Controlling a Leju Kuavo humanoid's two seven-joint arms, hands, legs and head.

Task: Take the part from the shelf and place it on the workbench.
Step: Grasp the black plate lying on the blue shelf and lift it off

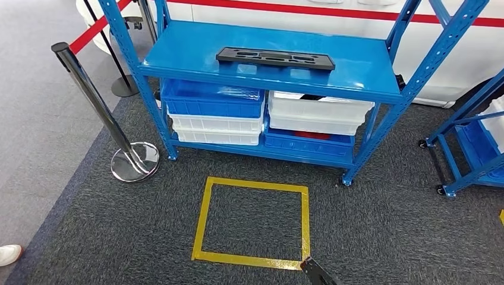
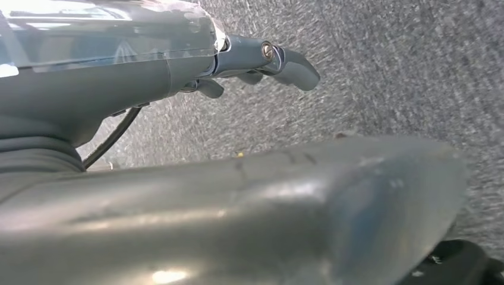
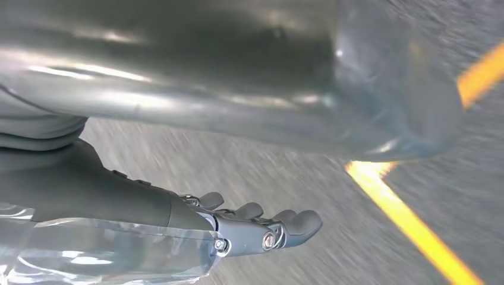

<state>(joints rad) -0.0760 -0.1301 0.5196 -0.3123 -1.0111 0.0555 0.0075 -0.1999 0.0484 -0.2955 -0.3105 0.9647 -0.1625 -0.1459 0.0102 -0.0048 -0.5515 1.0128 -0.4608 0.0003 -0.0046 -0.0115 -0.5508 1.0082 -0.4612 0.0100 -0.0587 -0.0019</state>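
Observation:
The part [image 1: 274,58] is a long flat black plate with cut-outs. It lies on the top board of the blue shelf [image 1: 356,71], a little left of the board's middle, with nothing touching it. My left hand [image 2: 238,65] hangs over grey carpet with its fingers held out straight and nothing in them. My right hand [image 3: 243,228] also hangs with straight fingers and holds nothing, above carpet crossed by yellow tape [image 3: 410,222]. In the head view a dark tip of the right hand [image 1: 316,272] shows at the lower edge, far below and in front of the shelf.
Blue and white bins [image 1: 214,110] fill the shelf's lower level. A yellow tape square [image 1: 255,258] marks the carpet before the shelf. A chrome stanchion [image 1: 98,101] with a red belt stands to the left. Another blue rack [image 1: 469,148] stands right. A person's white shoe [image 1: 9,254] is at the lower left.

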